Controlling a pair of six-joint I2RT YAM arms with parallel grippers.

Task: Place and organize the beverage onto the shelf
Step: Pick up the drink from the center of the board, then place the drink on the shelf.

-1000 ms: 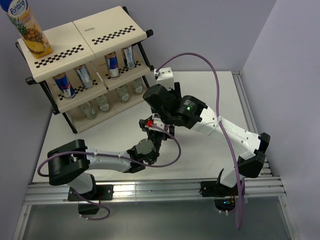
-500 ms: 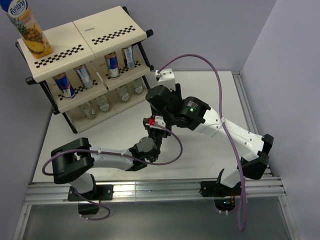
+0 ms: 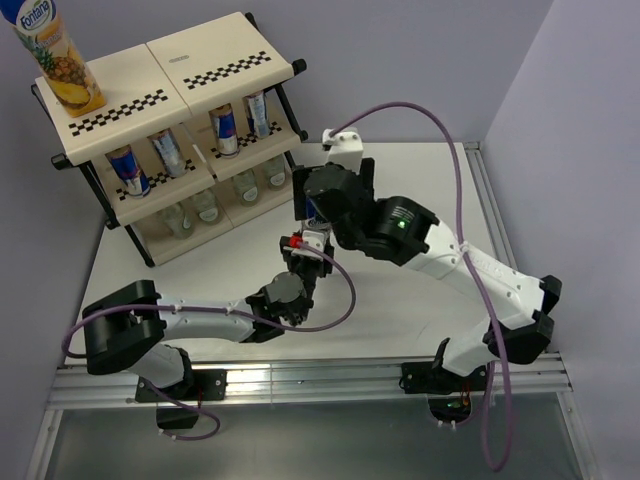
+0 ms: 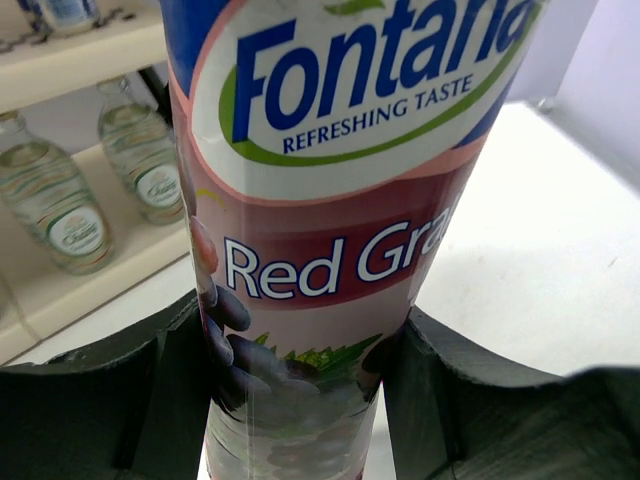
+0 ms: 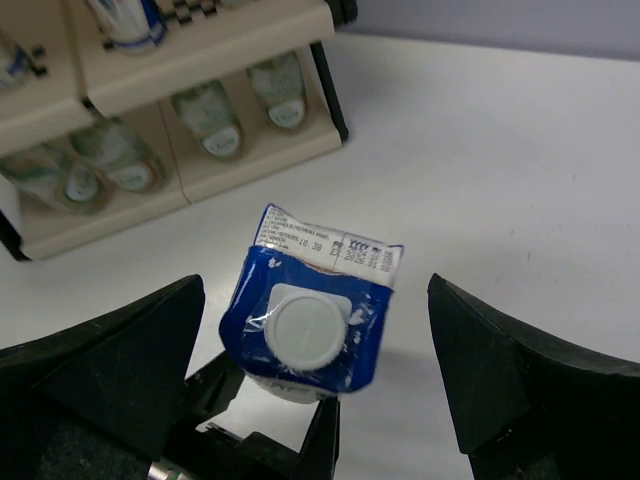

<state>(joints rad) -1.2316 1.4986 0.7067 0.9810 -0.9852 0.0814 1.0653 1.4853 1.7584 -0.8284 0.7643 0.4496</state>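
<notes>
The grape carton [image 4: 330, 200] is held upright above the table in front of the shelf [image 3: 180, 75]. My left gripper [image 4: 300, 400] is shut on its lower body, both pads pressed to its sides. From above, the right gripper [image 5: 310, 350] hangs open over the carton's blue top and white cap [image 5: 310, 325], fingers well apart and touching nothing. In the top view the carton [image 3: 313, 212] is mostly hidden between the left gripper [image 3: 300, 262] and the right gripper [image 3: 318, 200]. The pineapple carton [image 3: 55, 55] stands on the shelf's top left. Cans [image 3: 168, 152] fill the middle tier and bottles [image 3: 205, 207] the bottom one.
The shelf's black frame leg [image 5: 328, 90] and bottom tier of bottles [image 5: 215, 125] lie just beyond the carton. White table [image 3: 420, 180] extends to the right, up to the metal rail [image 3: 490, 210]. Purple cables [image 3: 440, 150] arc over both arms.
The left gripper's jaws have closed onto the grape carton. The right gripper's jaws have opened off the carton's top, and the right arm has shifted slightly up and right.
</notes>
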